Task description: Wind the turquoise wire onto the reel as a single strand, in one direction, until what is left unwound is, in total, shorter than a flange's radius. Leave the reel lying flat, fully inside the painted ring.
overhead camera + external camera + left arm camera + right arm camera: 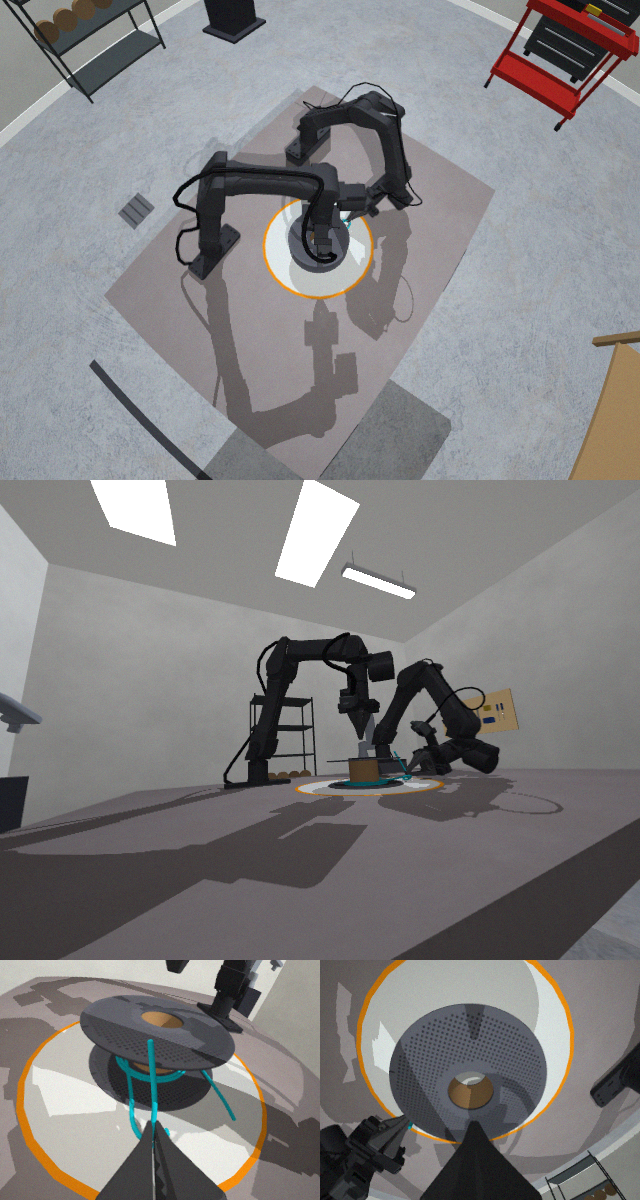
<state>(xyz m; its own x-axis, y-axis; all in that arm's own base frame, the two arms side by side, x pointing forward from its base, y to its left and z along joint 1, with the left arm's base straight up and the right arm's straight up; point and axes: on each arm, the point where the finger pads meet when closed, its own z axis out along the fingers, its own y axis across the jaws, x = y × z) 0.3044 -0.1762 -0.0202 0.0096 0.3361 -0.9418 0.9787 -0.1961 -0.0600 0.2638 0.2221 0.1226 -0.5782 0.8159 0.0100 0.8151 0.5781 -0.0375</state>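
Note:
The dark reel (296, 245) (363, 770) (115, 1015) (440, 1050) lies flat inside the orange painted ring (264, 246) (20, 1097) (572, 1045). Turquoise wire (347, 224) (364, 783) (155, 1078) (410, 1124) curves around the low part of the hub. One strand runs out to my left gripper (409, 772) (154, 1122), which is shut on it beside the reel; a straight piece rises from the fingertips. A separate straight tail sticks out at the right in the left wrist view. My right gripper (361, 738) (473, 1125) is shut and empty above the upper flange. The hub's far side is hidden.
The two arms stand close together around the reel, with the right arm's wrist above it and the left arm's wrist low beside the ring. The mat (170, 310) extends around the ring. A shelf rack (111, 56) and a red cart (537, 80) stand farther away.

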